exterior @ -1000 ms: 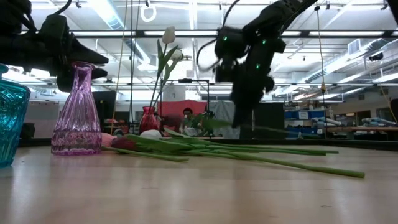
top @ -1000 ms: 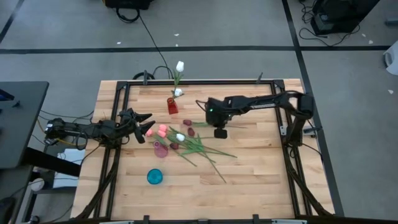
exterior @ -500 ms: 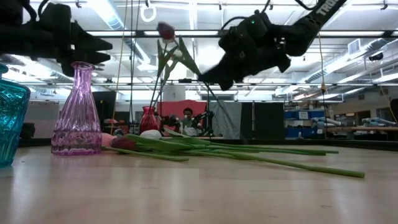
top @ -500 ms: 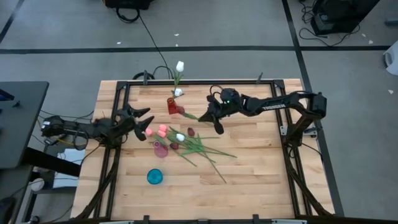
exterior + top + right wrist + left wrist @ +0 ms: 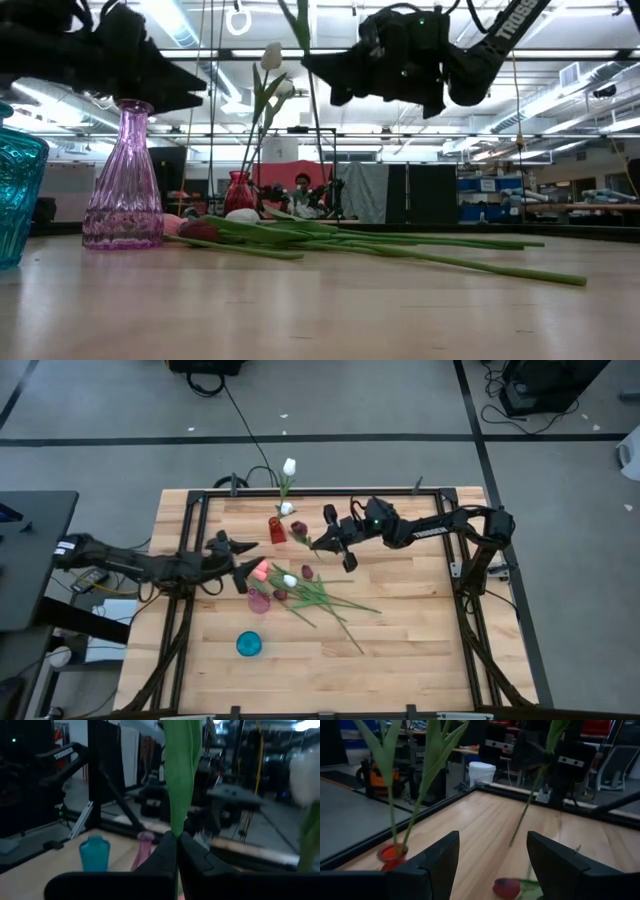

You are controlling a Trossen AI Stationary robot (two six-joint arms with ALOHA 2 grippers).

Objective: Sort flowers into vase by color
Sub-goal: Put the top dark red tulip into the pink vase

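My right gripper [image 5: 320, 543] is shut on a maroon tulip whose head [image 5: 297, 530] shows just right of the red vase [image 5: 277, 531]. That vase holds two white tulips [image 5: 289, 465]. In the low view the right gripper [image 5: 335, 72] is high above the table, and the stem [image 5: 318, 140] hangs under it. My left gripper [image 5: 237, 563] is open and hovers left of the flower pile [image 5: 305, 588]; in its wrist view it [image 5: 492, 865] faces the red vase [image 5: 390, 856] and the held stem [image 5: 525, 815]. The pile lies flat on the table. My right gripper pinches the maroon tulip's green stem [image 5: 176, 836] between its two fingers, partway along its length. The fingers lie about level, coming from the table's right, across the stem. The tulip is lifted clear and upright, leaf [image 5: 180, 775] above, free stem end [image 5: 511, 841] hanging above the table.
A purple vase [image 5: 259, 601] stands on the near side of the pile's heads and a blue vase [image 5: 248, 644] nearer still. Pink tulips [image 5: 262, 568] and one white tulip [image 5: 290, 581] lie in the pile. A dark frame [image 5: 320, 491] borders the table. Bare wood lies right of the pile.
My right gripper has risen from the pile, moved left and far toward the red vase, and turned from pointing down to about level. The maroon tulip has come up off the table and swung upright. My left gripper has reached right toward the pile, staying open.
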